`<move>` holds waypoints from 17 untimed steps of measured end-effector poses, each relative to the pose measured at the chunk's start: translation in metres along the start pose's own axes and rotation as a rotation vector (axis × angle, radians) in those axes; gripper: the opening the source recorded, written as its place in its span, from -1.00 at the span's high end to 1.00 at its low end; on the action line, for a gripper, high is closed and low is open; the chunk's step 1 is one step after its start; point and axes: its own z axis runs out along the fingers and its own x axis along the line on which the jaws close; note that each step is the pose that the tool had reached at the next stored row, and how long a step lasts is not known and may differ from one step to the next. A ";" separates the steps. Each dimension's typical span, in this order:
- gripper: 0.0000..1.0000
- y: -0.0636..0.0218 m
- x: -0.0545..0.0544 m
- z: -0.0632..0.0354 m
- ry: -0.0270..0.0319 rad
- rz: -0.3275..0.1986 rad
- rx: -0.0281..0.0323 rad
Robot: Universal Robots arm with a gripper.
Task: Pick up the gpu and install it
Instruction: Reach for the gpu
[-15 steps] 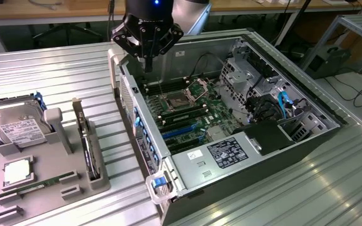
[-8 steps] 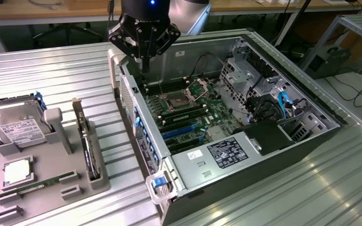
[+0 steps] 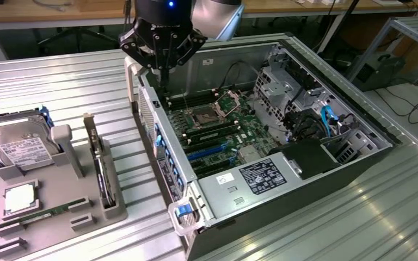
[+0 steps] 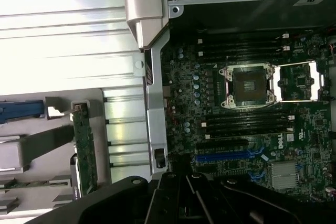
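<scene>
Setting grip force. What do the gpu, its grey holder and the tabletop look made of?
gpu: green circuit board, matte, standing edge-on; its pale end bracket looks like metal.
Grey holder: uniform matte grey, probably plastic.
Tabletop: ribbed silvery panels with a sheen, likely aluminium.

The gpu, a thin green card seen edge-on, stands upright in a gray holder's slot, at nine o'clock from the open case.
</scene>
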 end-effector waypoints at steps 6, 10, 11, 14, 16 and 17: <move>0.79 -0.0061 0.004 -0.0003 0.0000 -0.001 -0.0001; 0.79 -0.0079 0.006 -0.0004 0.0000 -0.001 -0.0001; 0.79 -0.0082 0.006 -0.0005 0.0000 -0.001 -0.0001; 0.79 -0.0091 0.007 -0.0006 0.0001 -0.001 0.0000; 0.79 -0.0098 0.008 -0.0006 0.0000 -0.001 0.0000; 0.79 -0.0101 0.008 -0.0006 0.0000 -0.001 -0.0001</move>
